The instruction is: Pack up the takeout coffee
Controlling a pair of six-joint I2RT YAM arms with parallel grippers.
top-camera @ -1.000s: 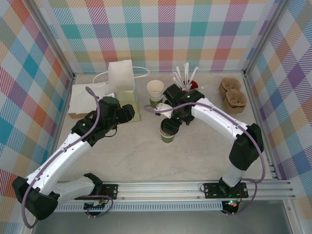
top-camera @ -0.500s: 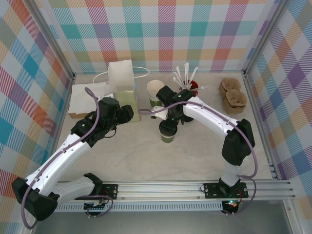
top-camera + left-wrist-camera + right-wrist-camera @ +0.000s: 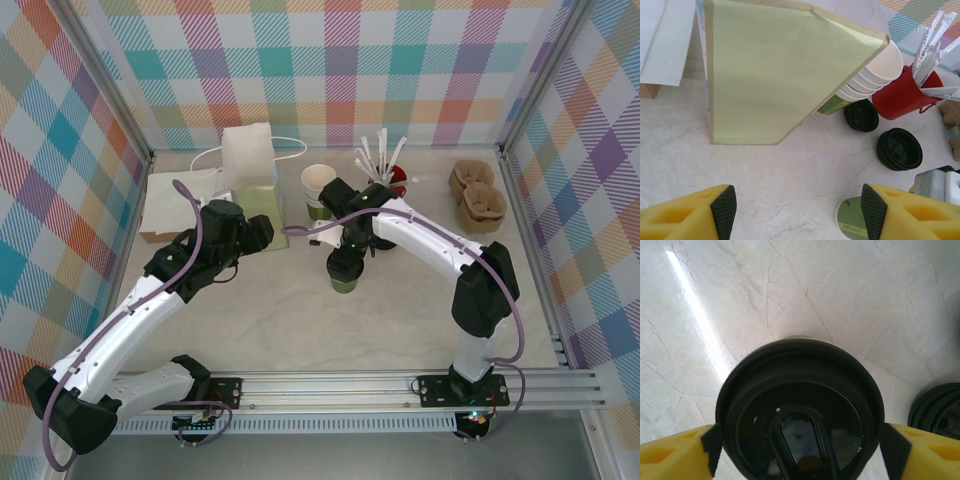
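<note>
The takeout coffee cup stands mid-table, pale green, with a round black lid sitting on its rim. My right gripper hangs straight over it. In the right wrist view the right gripper has its pads close on either side of the lid's rim, jaws wide. My left gripper hovers left of the cup, near the flat green paper bag. This left gripper is open with bare table between its fingers, and the cup's green wall is beside its right finger.
Two loose black lids lie behind the cup. A stack of paper cups and a red cup of white sticks stand at the back. Brown pulp trays sit at the right, a white bag and napkins at the left.
My right gripper turned a little over the open cup, and the black lid now sits on it. Its jaws have widened. The left arm stayed put.
</note>
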